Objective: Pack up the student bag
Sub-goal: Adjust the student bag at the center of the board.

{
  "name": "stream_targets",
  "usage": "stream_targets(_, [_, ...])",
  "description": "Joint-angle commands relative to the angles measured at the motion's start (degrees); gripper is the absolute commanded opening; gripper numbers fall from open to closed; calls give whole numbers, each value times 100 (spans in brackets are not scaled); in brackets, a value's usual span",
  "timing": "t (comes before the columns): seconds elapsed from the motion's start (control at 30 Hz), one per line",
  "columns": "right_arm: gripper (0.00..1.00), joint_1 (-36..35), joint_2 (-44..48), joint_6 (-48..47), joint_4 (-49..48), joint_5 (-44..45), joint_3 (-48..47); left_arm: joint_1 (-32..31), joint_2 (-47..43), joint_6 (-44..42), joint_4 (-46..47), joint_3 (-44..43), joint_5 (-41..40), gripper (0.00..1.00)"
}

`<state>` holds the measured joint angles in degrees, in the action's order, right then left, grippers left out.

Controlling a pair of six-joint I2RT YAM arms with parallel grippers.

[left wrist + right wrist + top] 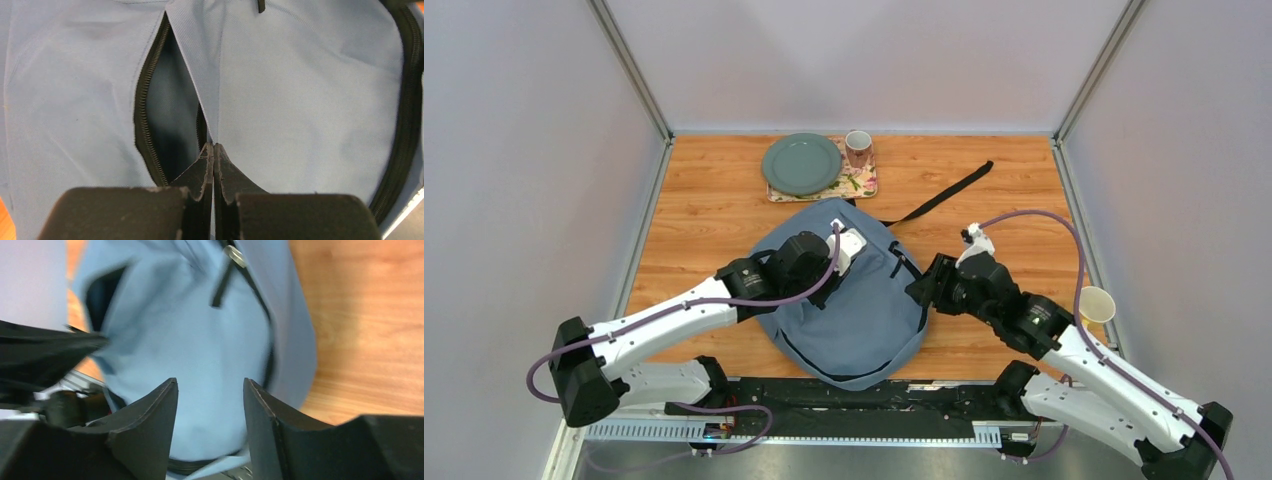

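- Top external view: the student bag [864,310] lies flat on the wooden counter [704,210], at the middle of its near edge, between the two arms.
- The left arm reaches in from the left, its wrist bent over the bag's upper part.
- Left wrist view: the left hand [214,146] is clenched, tips pressed together at the edge of the flap beside an open zip [142,107]. I cannot tell whether any fabric is caught.
- The right arm angles in from the right, its forearm low and pointing at the bag's right side.
- Right wrist view, blurred: the right hand [210,381] is released, its fingers apart and grasping nothing, with blue fabric showing between them.
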<state>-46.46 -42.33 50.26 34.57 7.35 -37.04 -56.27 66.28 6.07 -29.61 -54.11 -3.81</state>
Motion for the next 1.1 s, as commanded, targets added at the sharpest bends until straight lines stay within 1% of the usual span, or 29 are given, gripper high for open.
stream_targets(0.0, [56, -21, -90, -209, -574, 511, -900, -51, -256, 88, 332, 137, 21, 0])
stream_targets(0.07, [56, -4, -406, -340, -618, 705, -1305, -51, -326, 123, 385, 172, 56, 0])
stream_targets(0.1, [54, 40, -791, -402, -653, 793, -1454, -42, -352, 132, 420, 233, 74, 0])
stream_targets(0.13, [47, 75, -1056, -473, -740, 733, -1586, -42, -388, 158, 438, 251, 74, 0])
stream_targets(0.17, [44, 206, -1302, -673, -889, 593, -1831, -51, -466, 176, 508, 269, 65, 0])
stream_targets(0.2, [41, 277, -1861, -736, -1151, 200, -1947, -42, -502, 184, 561, 339, 74, 0])
stream_targets(0.23, [35, 338, -2128, -772, -1224, 40, -2104, -42, -537, 184, 605, 365, 74, 0])
stream_targets(0.27, [33, 426, -2374, -850, -1276, -75, -2367, -42, -616, 184, 709, 392, 74, 0])
stream_targets(0.33, [32, 488, -3015, -1149, -1522, -566, -2623, -42, -660, 193, 754, 427, 48, 0])
stream_targets(0.4, [31, 515, -3386, -1368, -1785, -1259, -2947, -42, -652, 202, 719, 427, 3, 0])
stream_targets(0.43, [31, 515, -3718, -1405, -1848, -1402, -3037, -42, -652, 202, 719, 427, -14, 0])
stream_targets(0.47, [31, 532, -3861, -1422, -1944, -1560, -3107, -42, -660, 211, 745, 436, -5, 0])
stream_targets(0.5, [31, 550, -4001, -1475, -2189, -2101, -3177, -42, -660, 228, 754, 462, -5, 0])
stream_targets(0.57, [28, 576, -4352, -1537, -2384, -2632, -3257, -42, -669, 255, 789, 471, -5, 0])
stream_targets(0.6, [28, 576, -4424, -1580, -2419, -2991, -3292, -51, -678, 255, 798, 489, -14, 0])
stream_targets(0.63, [28, 568, -4468, -1607, -2498, -3099, -3249, -51, -687, 255, 798, 489, -23, 0])
stream_targets(0.73, [29, 576, -4477, -1642, -2858, -3248, -3038, -42, -722, 264, 825, 489, -49, 0])
stream_targets(0.8, [29, 594, -4547, -1730, -2921, -3433, -3064, -51, -704, 246, 825, 471, -40, 0])
stream_targets(0.9, [31, 594, -4548, -1791, -3165, -3477, -2985, -42, -678, 229, 790, 427, 12, 0])
stream_targets(0.97, [33, 603, -4618, -1905, -3105, -3390, -3072, -42, -669, 246, 798, 436, 30, 0])
stream_targets(1.07, [33, 603, -5004, -2081, -3009, -3819, -3283, -51, -678, 263, 860, 445, 47, 0])
